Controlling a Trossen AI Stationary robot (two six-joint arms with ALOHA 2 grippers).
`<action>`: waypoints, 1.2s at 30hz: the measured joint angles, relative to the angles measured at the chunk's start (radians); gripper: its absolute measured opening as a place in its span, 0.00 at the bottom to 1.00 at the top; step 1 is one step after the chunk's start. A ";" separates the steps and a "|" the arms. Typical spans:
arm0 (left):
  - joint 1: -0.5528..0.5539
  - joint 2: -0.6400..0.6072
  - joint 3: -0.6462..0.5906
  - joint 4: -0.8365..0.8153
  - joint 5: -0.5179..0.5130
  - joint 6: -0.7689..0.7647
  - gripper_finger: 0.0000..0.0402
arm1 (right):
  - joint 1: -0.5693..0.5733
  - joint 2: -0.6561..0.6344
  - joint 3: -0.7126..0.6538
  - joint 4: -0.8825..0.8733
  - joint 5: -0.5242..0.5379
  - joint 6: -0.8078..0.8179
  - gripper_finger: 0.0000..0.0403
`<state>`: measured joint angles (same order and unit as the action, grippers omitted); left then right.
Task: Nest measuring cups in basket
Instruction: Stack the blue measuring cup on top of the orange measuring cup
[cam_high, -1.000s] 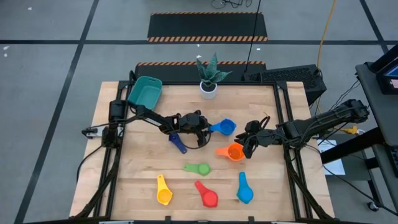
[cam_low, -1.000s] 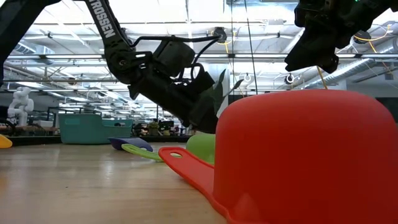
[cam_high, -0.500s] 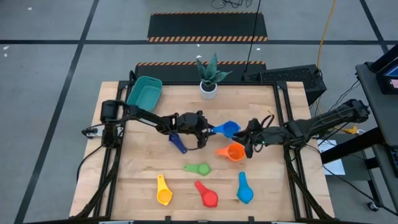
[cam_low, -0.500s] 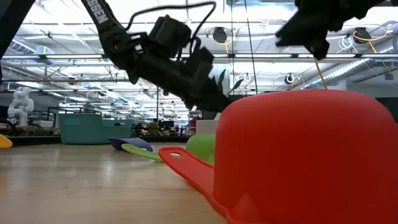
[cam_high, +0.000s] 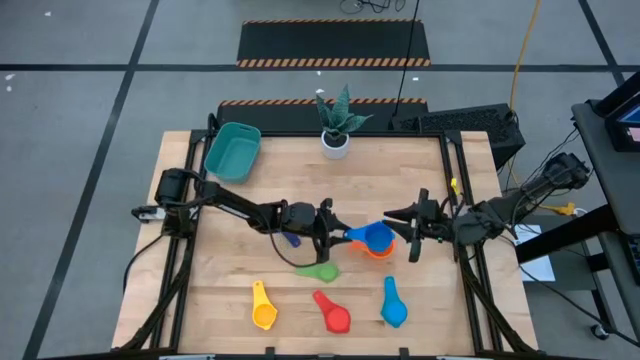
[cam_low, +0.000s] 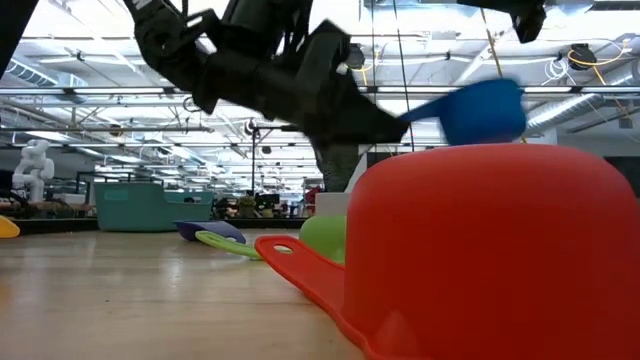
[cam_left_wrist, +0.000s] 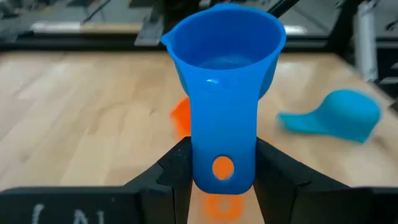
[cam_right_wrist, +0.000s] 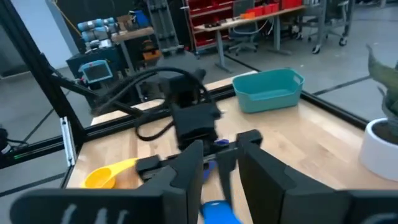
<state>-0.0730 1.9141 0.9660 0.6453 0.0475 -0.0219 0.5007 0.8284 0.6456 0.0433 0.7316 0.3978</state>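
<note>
My left gripper (cam_high: 338, 235) is shut on a blue measuring cup (cam_high: 376, 235) and holds it in the air over the orange cup (cam_high: 380, 251); the low view shows the blue cup (cam_low: 482, 110) well above the table. My right gripper (cam_high: 402, 231) stands open just to the right of both cups and touches nothing. The dark blue cup (cam_high: 290, 239) lies partly under the left arm. The green (cam_high: 320, 270), yellow (cam_high: 262, 308), red (cam_high: 333, 313) and light blue (cam_high: 392, 305) cups lie near the table's near edge. The teal basket (cam_high: 232, 150) sits at the far left corner. My left gripper pinches the blue cup's flat handle (cam_left_wrist: 222, 134) between its two fingers, near the free end with the hole. The fingers lie level, coming from the table's left, along the handle. The cup is lifted clear, bowl (cam_left_wrist: 224, 43) upright and open side up, above the orange cup (cam_left_wrist: 180, 116).
A white plant pot (cam_high: 335, 143) stands at the far edge, right of the basket. The light blue cup (cam_left_wrist: 336, 116) lies bowl down. The red cup (cam_low: 490, 250) fills the low view's foreground. Bare wood lies at the table's left and between the basket and the cups.
My left gripper has carried the blue cup toward the near and right edges, from beside the orange cup to above it, lifting it higher. My right gripper has drawn back a little toward the right edge, away from the orange cup, and has turned.
</note>
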 joint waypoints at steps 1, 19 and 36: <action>-0.010 0.000 0.009 0.000 -0.001 0.000 0.33 | 0.000 0.000 0.000 0.000 0.002 -0.002 0.23; -0.081 0.009 0.070 -0.167 -0.205 0.019 0.33 | -0.003 0.000 0.000 0.107 0.006 -0.149 0.23; -0.082 0.010 0.070 -0.178 -0.200 0.016 0.36 | -0.003 0.004 0.000 0.107 0.006 -0.149 0.23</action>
<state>-0.1547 1.9236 1.0359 0.4671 -0.1529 -0.0055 0.4973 0.8326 0.6456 0.1498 0.7372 0.2489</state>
